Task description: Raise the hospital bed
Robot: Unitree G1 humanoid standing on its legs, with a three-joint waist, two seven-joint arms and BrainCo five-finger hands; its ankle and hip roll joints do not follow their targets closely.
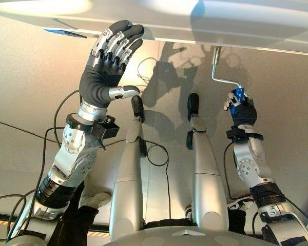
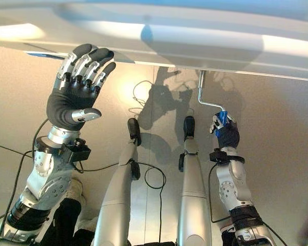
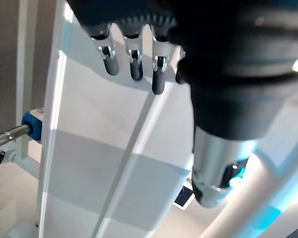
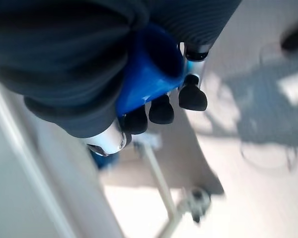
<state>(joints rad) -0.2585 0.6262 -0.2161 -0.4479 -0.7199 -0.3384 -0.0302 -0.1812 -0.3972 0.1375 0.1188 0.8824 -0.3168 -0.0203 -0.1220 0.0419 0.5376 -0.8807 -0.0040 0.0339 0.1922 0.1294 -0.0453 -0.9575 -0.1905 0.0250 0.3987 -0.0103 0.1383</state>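
The white end board of the hospital bed (image 1: 236,25) spans the top of both eye views. A silver crank (image 1: 218,77) hangs from its underside at the right and bends to a blue handle (image 1: 239,95). My right hand (image 1: 241,108) is shut on that blue handle (image 4: 149,79), fingers curled round it in the right wrist view. My left hand (image 1: 110,56) is raised at the left with straight fingers, its fingertips (image 1: 126,29) up against the board's lower edge, and holds nothing. The left wrist view has the fingers (image 3: 134,62) held straight over the white board (image 3: 104,163).
Beige floor (image 1: 25,77) lies under the bed. A small blue strip (image 1: 64,33) sits on the bed's edge at the left. In the left wrist view a metal rod (image 3: 27,129) pokes out of a blue collar past the board's side.
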